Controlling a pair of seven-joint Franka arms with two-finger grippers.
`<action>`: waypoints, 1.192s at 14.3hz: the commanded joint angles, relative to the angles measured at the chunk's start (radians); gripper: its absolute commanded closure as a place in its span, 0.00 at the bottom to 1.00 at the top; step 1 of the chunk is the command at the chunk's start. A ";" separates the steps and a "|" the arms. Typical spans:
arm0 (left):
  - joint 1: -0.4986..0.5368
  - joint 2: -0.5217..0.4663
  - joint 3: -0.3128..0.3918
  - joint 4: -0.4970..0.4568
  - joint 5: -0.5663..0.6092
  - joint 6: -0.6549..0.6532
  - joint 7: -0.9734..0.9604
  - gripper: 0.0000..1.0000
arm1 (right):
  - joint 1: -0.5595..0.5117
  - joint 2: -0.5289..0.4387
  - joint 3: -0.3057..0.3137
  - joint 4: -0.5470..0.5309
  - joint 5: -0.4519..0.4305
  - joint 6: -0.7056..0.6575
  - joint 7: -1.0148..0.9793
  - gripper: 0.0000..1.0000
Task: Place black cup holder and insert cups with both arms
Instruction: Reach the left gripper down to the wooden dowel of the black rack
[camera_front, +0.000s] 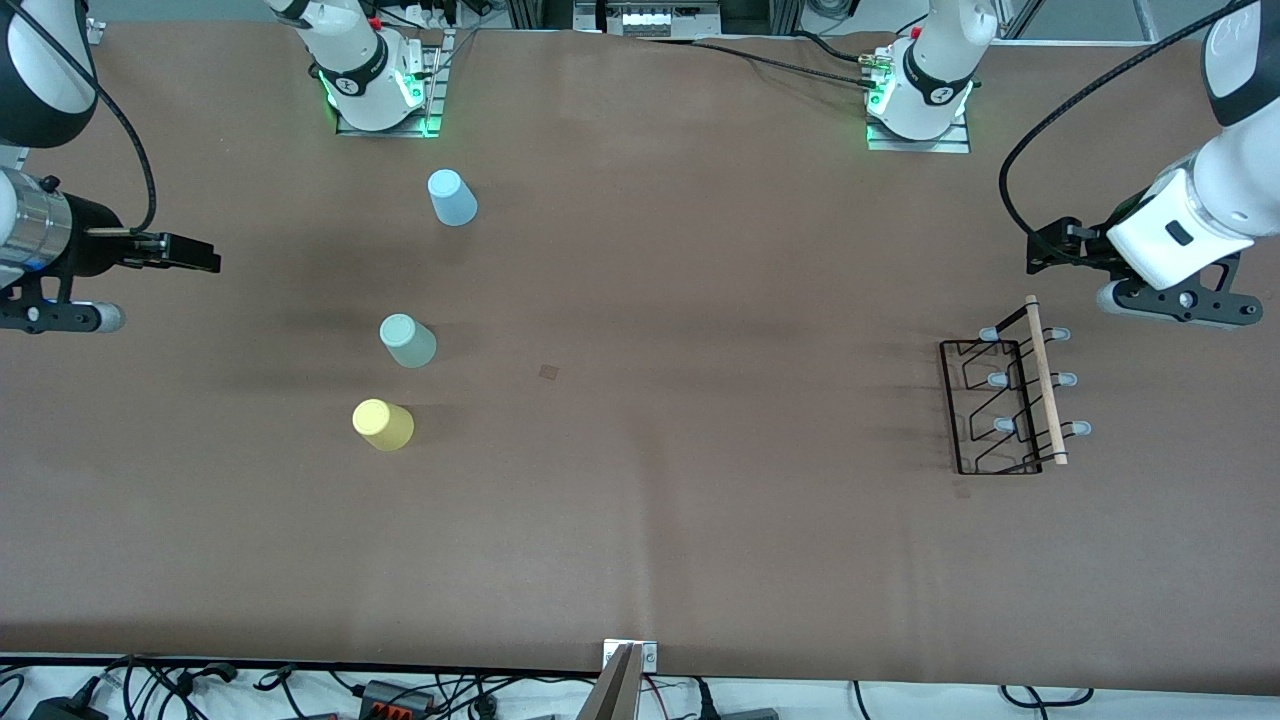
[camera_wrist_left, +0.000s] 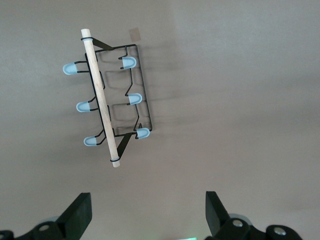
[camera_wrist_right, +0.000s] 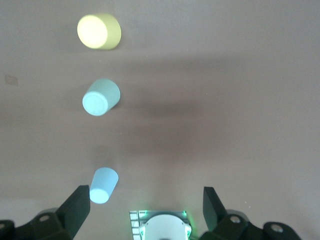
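**Both grippers wide open and empty above the ends of the table**

The black cup holder (camera_front: 1012, 400) stands on the brown table (camera_front: 640, 540) toward the left arm's end. Its wire base rests flat on the surface, and the light wooden rod (camera_front: 1045, 380) runs along its top, pointing roughly from the robots' side toward the front camera. Six pegs with grey-blue tips stick out from it, three on each side of the rod, and none carries a cup.

The left gripper (camera_front: 1045, 247) hangs in the air over bare table beside the holder's end nearest the robots' bases. In the left wrist view its two black fingers (camera_wrist_left: 80, 212) stand spread wide with nothing between them, and the holder (camera_wrist_left: 125, 95) lies apart from them.

Three cups stand upside down toward the right arm's end, in a loose line well apart from the holder. The light-blue cup (camera_front: 452, 197) is farthest from the front camera, the mint-green cup (camera_front: 407, 340) is in the middle, and the yellow cup (camera_front: 382, 424) is nearest. None touches another.

The right gripper (camera_front: 195, 255) hovers over bare table at the right arm's end, level with the gap between the light-blue and mint-green cups. The right wrist view shows its fingers (camera_wrist_right: 77, 207) splayed fully apart and holding nothing, with all three cups in sight ahead of them
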 joint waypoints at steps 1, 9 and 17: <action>0.028 0.055 0.009 0.009 0.016 0.013 0.014 0.00 | 0.005 -0.006 -0.001 -0.004 0.003 -0.023 0.012 0.00; 0.097 0.082 0.011 -0.259 0.019 0.540 0.014 0.00 | 0.020 -0.055 0.000 -0.105 -0.003 0.095 0.012 0.00; 0.126 0.145 0.009 -0.350 0.085 0.696 0.011 0.19 | 0.034 -0.167 0.000 -0.299 -0.003 0.258 0.012 0.00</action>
